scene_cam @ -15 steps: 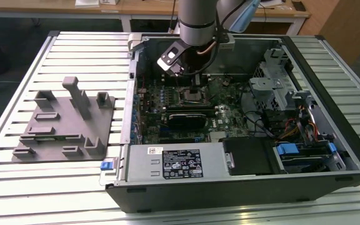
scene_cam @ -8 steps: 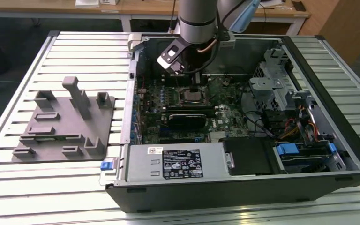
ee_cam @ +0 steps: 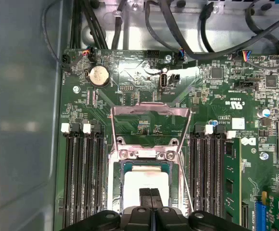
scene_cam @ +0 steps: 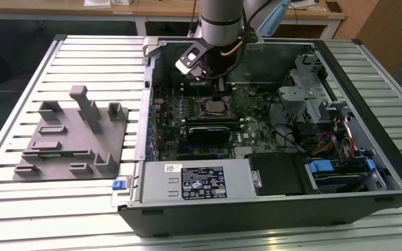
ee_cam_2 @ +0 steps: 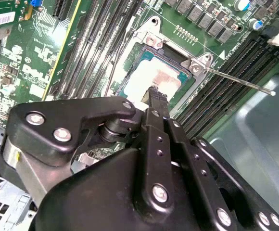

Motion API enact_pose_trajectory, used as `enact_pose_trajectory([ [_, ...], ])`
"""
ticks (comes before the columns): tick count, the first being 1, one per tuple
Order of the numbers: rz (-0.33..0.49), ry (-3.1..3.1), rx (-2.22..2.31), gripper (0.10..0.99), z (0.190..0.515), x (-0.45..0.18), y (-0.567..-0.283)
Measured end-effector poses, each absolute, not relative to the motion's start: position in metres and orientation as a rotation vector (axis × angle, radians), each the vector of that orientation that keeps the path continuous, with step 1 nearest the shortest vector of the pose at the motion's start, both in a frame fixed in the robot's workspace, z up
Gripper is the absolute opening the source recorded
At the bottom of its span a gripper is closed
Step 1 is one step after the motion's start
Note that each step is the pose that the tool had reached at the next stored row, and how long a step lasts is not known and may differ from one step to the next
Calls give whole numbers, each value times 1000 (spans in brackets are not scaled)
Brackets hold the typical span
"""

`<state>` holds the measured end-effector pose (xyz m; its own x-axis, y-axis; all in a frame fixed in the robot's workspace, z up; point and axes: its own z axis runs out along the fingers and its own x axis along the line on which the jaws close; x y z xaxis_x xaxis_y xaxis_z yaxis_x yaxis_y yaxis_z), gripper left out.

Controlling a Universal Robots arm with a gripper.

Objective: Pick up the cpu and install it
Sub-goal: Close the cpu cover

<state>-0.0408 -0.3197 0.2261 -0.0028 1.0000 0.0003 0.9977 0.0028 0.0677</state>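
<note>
With its fingers pressed together on nothing, the tool is poised over the cpu in the socket; the chip seems light, rigid and fragile, best held by opposite edges.

The cpu is lying flat and square in the open socket on the motherboard. Its silvery-white metal top is facing up and showing a faint coppery patch at the middle, with a thin greenish rim running around it. In the exterior view it is sitting deep inside the case.
</note>
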Motion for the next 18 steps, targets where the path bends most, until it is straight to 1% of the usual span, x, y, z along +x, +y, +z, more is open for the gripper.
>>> enact_pose_trajectory([
  [13,61,2197,2191,106,263,-40,-320],
  [18,59,2197,2193,106,265,-40,-327],
])
